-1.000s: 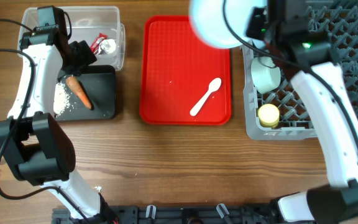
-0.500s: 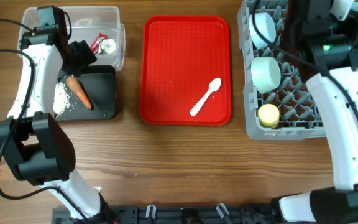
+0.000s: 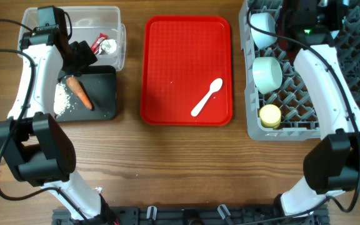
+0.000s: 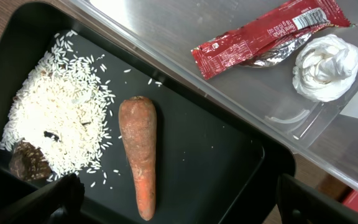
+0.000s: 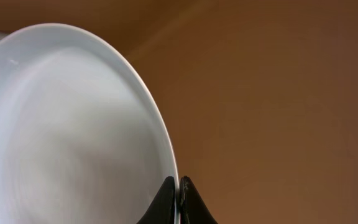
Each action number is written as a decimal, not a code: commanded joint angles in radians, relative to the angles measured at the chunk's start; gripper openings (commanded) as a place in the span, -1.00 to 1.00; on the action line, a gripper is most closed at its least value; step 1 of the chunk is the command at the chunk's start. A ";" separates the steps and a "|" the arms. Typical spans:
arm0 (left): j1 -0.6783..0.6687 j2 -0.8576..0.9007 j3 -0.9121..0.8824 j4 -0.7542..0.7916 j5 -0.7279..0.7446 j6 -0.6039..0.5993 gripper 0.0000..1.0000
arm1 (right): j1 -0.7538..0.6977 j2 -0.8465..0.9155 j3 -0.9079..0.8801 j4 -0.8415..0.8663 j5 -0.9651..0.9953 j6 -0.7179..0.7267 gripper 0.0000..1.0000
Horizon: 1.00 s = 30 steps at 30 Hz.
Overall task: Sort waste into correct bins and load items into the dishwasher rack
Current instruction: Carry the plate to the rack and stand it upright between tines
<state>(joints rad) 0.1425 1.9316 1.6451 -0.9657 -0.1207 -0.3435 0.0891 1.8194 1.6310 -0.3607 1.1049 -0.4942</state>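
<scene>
1. Waste looks sorted: the red snack wrapper [image 4: 260, 40] and small crumpled white tissue lie in the clear plastic tub [image 4: 154, 25]. The orange carrot piece [image 4: 138, 155], white rice grains [image 4: 55, 118] and small brown lump [image 4: 30, 163] lie in the black rectangular tray [image 4: 210, 162]. All sit beneath the left hand [image 4: 179, 186], which is wide open and empty.
2. The right hand [image 5: 178, 186] pinches the rim of the pale blue round plate [image 5: 73, 124] over the large grey plastic dishwasher rack [image 3: 286, 132]. Whether the plate is seated cannot be told.
3. Near that hand, the rack holds two pale blue bowls [image 3: 262, 28] and a small yellow cup [image 3: 269, 115].
4. Left to do: the white plastic spoon [image 3: 206, 97], on the flat red tray [image 3: 174, 56], well to the right hand's left.

Overhead looks straight down; both it and the close left wrist show the black tray [image 3: 104, 94].
</scene>
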 commanded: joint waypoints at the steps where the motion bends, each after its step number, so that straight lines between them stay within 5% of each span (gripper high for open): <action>1: -0.002 -0.020 0.011 0.000 0.005 -0.009 1.00 | 0.000 0.024 -0.003 0.009 -0.144 -0.241 -0.91; 13: -0.002 -0.020 0.011 -0.001 0.005 -0.009 1.00 | -0.028 0.040 -0.003 0.009 -0.209 -0.344 -0.91; 30: -0.002 -0.020 0.011 -0.001 0.005 -0.009 1.00 | -0.061 0.050 -0.003 -0.054 -0.399 -0.315 -0.92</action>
<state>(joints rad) 0.1425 1.9316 1.6451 -0.9657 -0.1207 -0.3435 0.0280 1.8343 1.6310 -0.4103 0.7456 -0.8318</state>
